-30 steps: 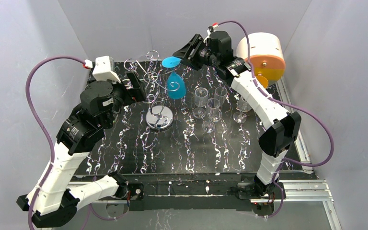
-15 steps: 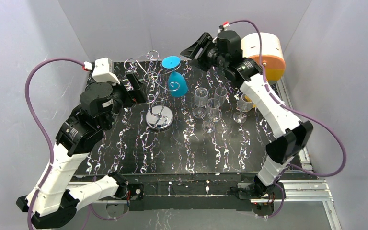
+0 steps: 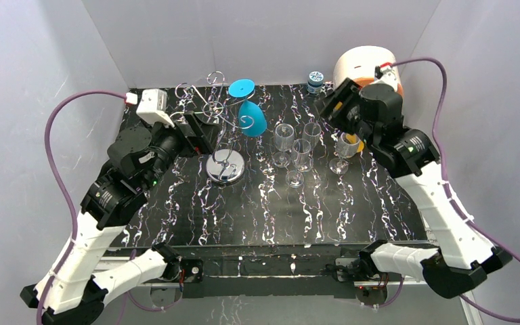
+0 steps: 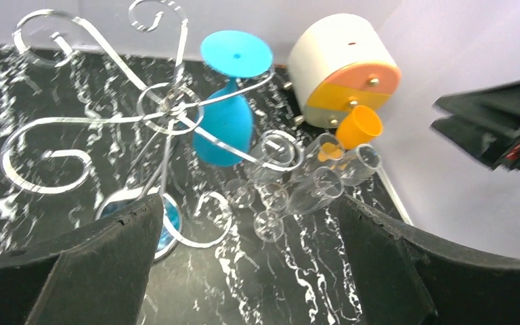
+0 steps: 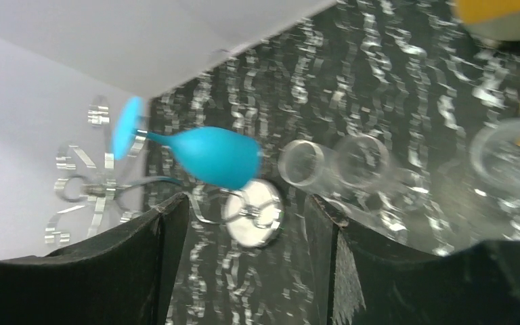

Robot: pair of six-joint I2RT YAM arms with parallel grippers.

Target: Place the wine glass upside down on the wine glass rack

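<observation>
Hanging inverted on the rack (image 3: 225, 166), the wine glass (image 3: 251, 120) is outside both wide jaws.

I have the left gripper (image 3: 198, 131) held up on a sharply bent elbow, pointing forward, jaws spread to their widest. My right gripper (image 3: 330, 107) sits high as well, wrist tipped downward, jaws standing well apart, forearm rising steeply behind it.

Blue wine glass (image 3: 251, 119) on wire rack (image 3: 225, 166).
Glass hangs inverted from a scroll arm; rack upright just left of surface's centre.
</observation>
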